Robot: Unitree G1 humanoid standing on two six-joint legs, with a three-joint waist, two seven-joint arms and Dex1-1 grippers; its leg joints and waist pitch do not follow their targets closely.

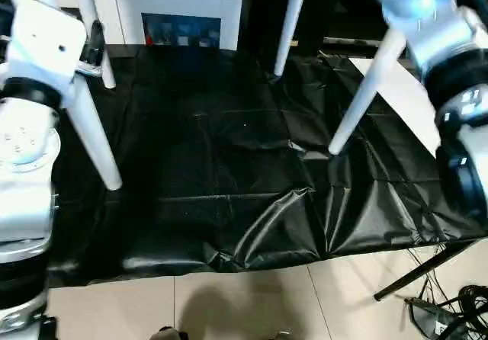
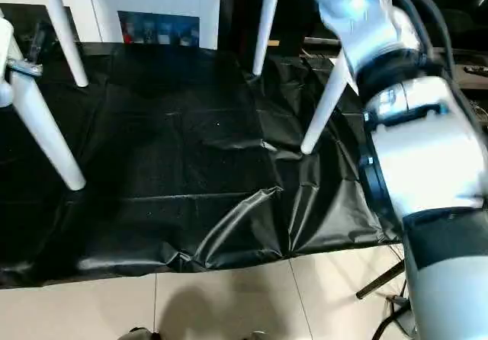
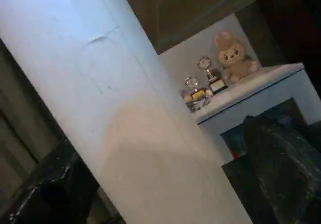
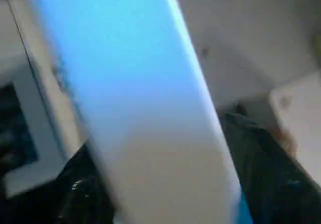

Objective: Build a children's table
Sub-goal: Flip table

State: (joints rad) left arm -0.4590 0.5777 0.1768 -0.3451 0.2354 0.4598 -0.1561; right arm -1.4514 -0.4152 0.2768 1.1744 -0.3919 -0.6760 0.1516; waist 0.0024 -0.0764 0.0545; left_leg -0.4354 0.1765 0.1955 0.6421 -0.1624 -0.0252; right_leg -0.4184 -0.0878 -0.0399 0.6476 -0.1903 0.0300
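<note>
Here four white legs [image 1: 364, 96] hang over the black-draped table [image 1: 229, 180], white cabinet [image 1: 179, 8] behind; tool states unclear.

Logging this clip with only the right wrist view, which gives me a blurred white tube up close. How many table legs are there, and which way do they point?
Observer: Four long white tapered tube legs, all pointing down over the black-draped work table: near-left leg, far-left leg, far-middle leg, near-right leg.
Operator: Which one is mine?
Observer: Probably the near-right leg; it runs down beside the right arm.
Operator: What is behind the table?
Observer: A white glass-door cabinet; the left wrist view shows a beige plush toy on top of it.
</note>
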